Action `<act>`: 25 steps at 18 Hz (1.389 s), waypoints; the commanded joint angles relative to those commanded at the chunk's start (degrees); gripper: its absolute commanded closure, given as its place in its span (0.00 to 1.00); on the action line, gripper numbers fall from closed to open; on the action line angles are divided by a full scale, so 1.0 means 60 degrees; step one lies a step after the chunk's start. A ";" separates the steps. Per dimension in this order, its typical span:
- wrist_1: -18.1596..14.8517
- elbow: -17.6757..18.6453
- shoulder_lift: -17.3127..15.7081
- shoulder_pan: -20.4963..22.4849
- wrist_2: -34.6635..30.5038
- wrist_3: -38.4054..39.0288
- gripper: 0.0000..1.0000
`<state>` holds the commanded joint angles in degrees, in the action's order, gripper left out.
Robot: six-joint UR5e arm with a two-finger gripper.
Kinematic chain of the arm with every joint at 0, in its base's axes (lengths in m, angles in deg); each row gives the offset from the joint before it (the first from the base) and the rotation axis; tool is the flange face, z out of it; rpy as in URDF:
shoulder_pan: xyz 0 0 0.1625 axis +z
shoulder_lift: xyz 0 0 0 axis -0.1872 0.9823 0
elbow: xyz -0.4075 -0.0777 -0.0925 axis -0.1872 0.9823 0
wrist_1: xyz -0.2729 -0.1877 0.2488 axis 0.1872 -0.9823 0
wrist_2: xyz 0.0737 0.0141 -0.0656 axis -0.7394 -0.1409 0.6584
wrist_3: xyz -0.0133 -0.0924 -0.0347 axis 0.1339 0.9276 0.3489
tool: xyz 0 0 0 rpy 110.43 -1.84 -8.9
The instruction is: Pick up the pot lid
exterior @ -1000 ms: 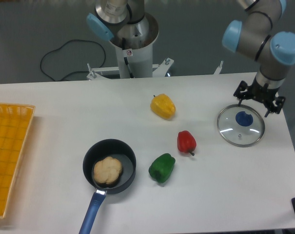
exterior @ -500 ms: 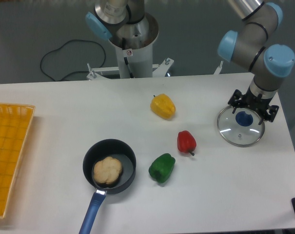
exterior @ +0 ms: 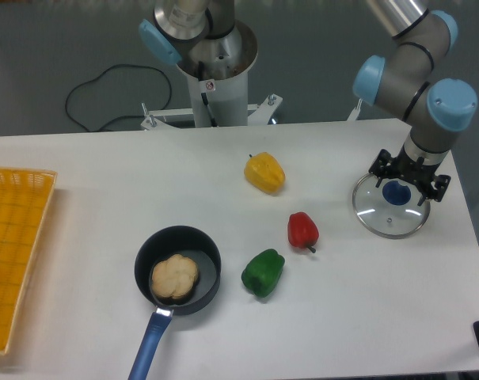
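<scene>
Camera view shows the gripper point(exterior: 410, 176) with its fingers point(exterior: 383, 165) spread, nothing pinched between them. The lid point(exterior: 380, 215) lies flat on the table just below and in front of the fingers, its blue knob point(exterior: 397, 193) close to the gap between the two tips; whether the tips are already down beside the knob or a little above it, I cannot tell. Closing on that knob looks like the next step. If the gap is not centred on it, one finger could meet it first and push the lid over the smooth top instead of gripping. Closing too high would catch only the knob's rounded top, which could slip out on the lift; going too low could press the tips on the glass. An off-centre hold might also let the lid tilt as it rises. The red pepper point(exterior: 303, 230), well apart from the fingers on the picture's left, seems out of harm's way, as does the pan point(exterior: 146, 252) farther off. No brand, label or writing can be read anywhere.
</scene>
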<state>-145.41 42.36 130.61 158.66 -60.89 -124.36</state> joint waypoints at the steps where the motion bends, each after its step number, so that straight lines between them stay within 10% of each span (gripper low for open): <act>1: 0.0015 0.0015 0.0058 0.0000 0.0000 0.0000 0.00; 13: 0.0278 0.0308 0.0162 0.0044 -0.0044 -0.0073 0.00; 25: 0.0264 0.0337 0.0147 0.0059 -0.0058 -0.0117 0.31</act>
<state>-143.83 44.38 131.49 159.01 -61.24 -125.06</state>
